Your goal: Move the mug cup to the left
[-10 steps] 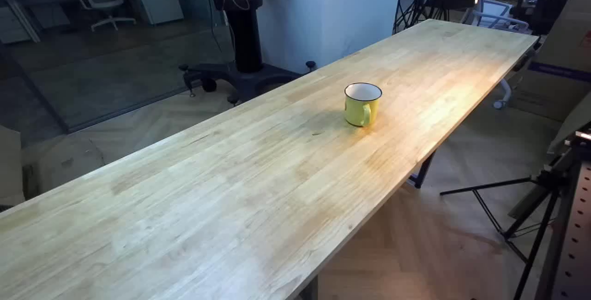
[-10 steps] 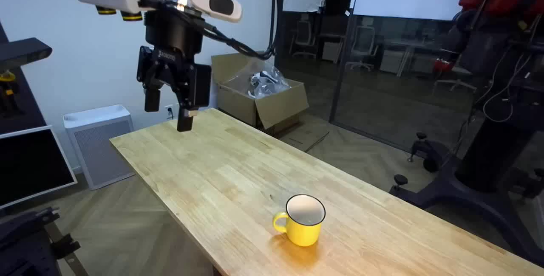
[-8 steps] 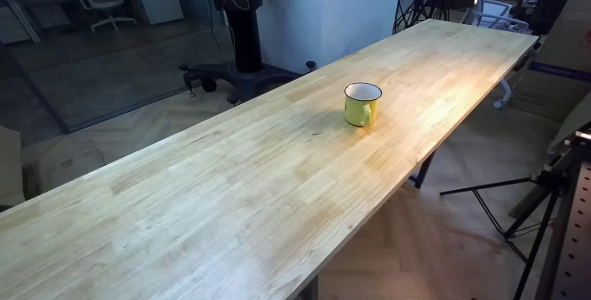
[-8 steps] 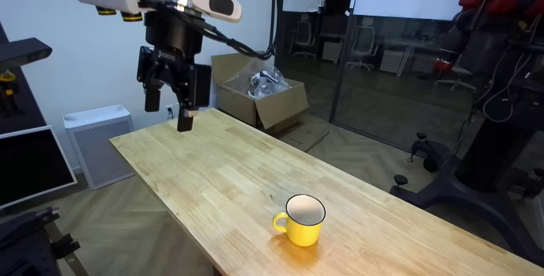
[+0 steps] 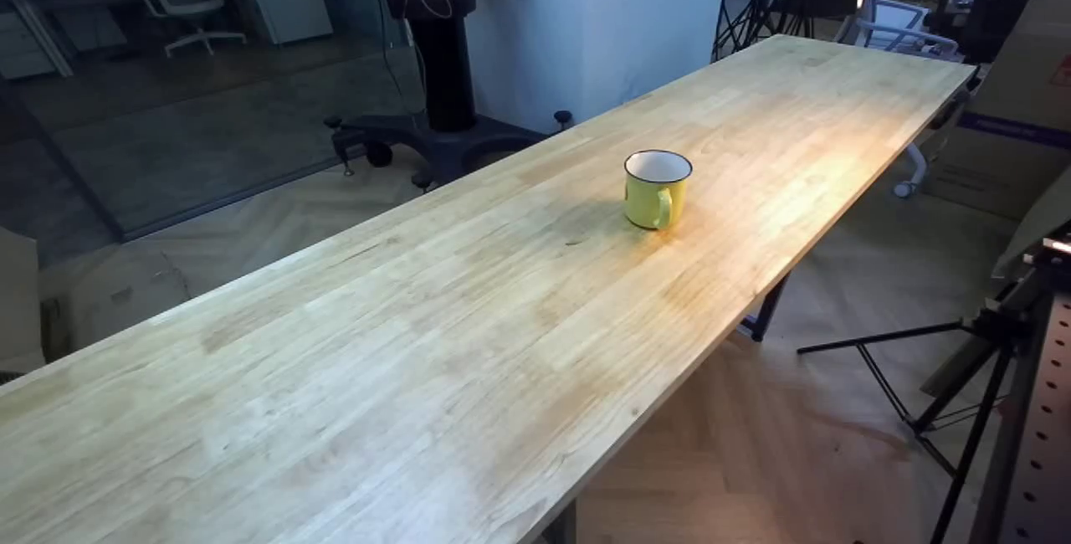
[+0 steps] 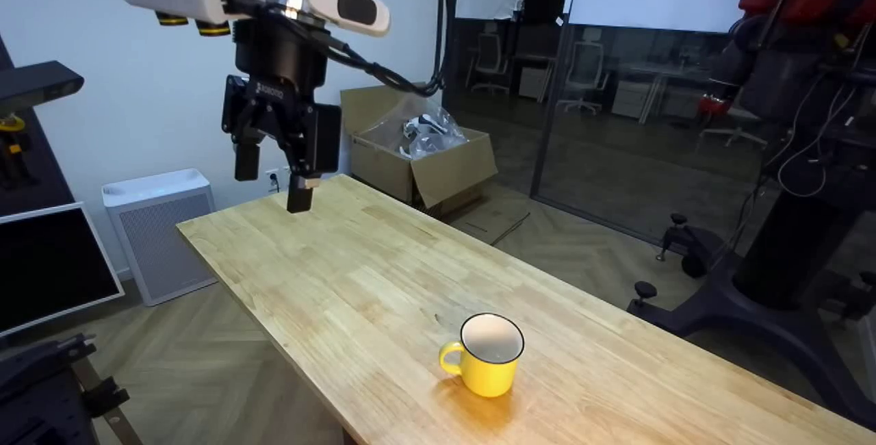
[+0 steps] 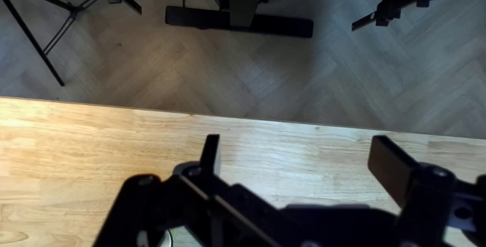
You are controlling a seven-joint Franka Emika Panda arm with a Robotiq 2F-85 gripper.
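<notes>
The mug cup is small and yellow with a dark rim line, a pale inside and a side handle. It stands upright on the wooden table in both exterior views (image 5: 643, 202) (image 6: 489, 375). In the wrist view only a sliver of its rim (image 7: 168, 238) shows at the bottom edge, mostly hidden behind a gripper finger. My gripper (image 6: 273, 181) is open and empty, high above the table and well apart from the mug, toward the table's far end in that exterior view. In the wrist view its fingers (image 7: 294, 157) are wide apart with only table between and below them.
The long wooden table (image 5: 402, 343) has its edge (image 7: 246, 118) crossing the wrist view, with floor beyond. An open cardboard box (image 6: 452, 171) stands by the table's far end. A black wheeled stand (image 5: 448, 130) and a tripod (image 5: 920, 418) stand beside the table.
My gripper and arm have shifted very slightly to the right in an exterior view. The mug has not moved and the gripper stays open.
</notes>
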